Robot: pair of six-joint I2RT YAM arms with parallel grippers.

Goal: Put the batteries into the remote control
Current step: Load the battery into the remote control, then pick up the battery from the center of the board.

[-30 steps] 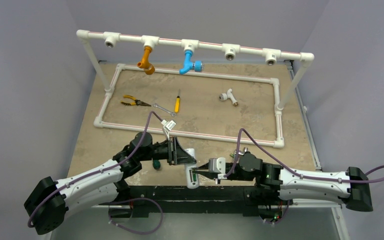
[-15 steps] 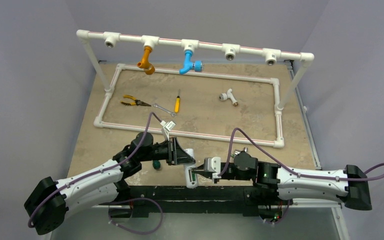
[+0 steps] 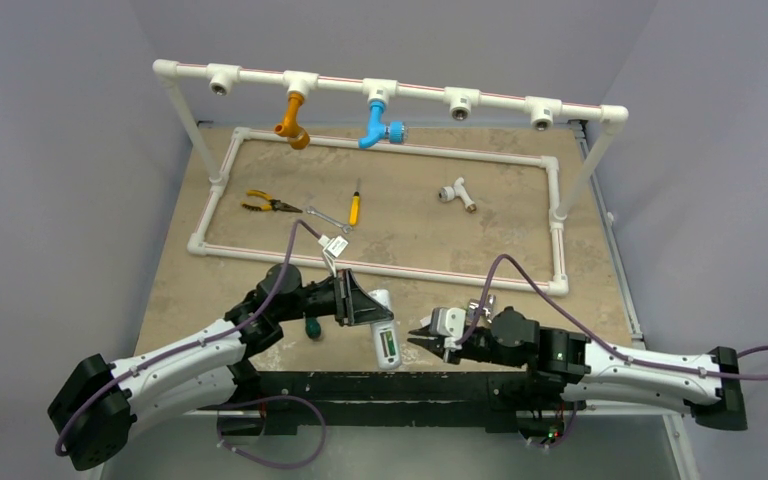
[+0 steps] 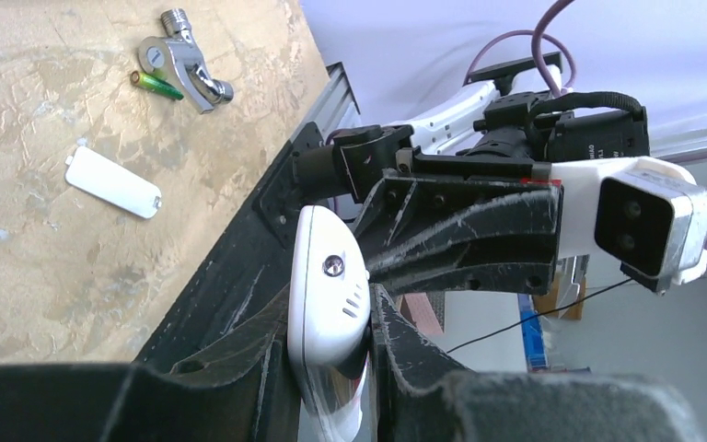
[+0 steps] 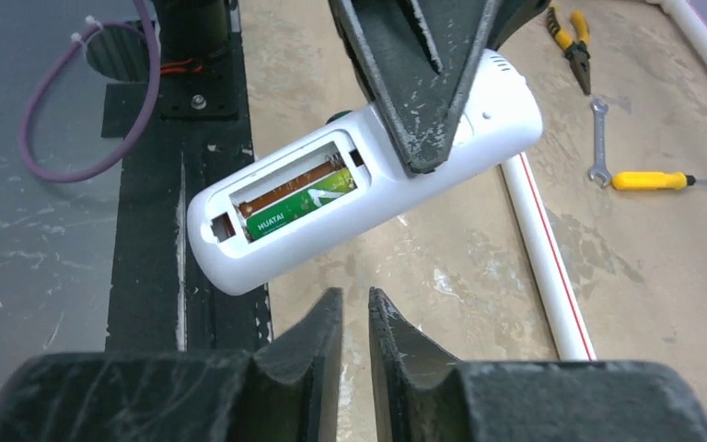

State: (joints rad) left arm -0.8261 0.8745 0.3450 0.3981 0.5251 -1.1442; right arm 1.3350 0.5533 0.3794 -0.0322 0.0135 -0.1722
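Grey walls surround a tan desk (image 3: 260,270). At its near edge the left fingers (image 3: 365,305) clamp the remote control (image 3: 384,335) in the air, long axis running from 11 to 5 o'clock, battery bay up with one battery (image 5: 299,208) seated. The right fingers (image 3: 422,337), nearly closed and empty, sit at its 3 o'clock. Another battery (image 4: 156,85) lies on the desk.

Remote control (image 4: 328,304) upper end hidden btwn left end effector (image 4: 318,368) fingers; its keypad side unseen.

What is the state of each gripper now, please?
Left gripper: shut on the remote control.
Right gripper: shut, holding nothing.
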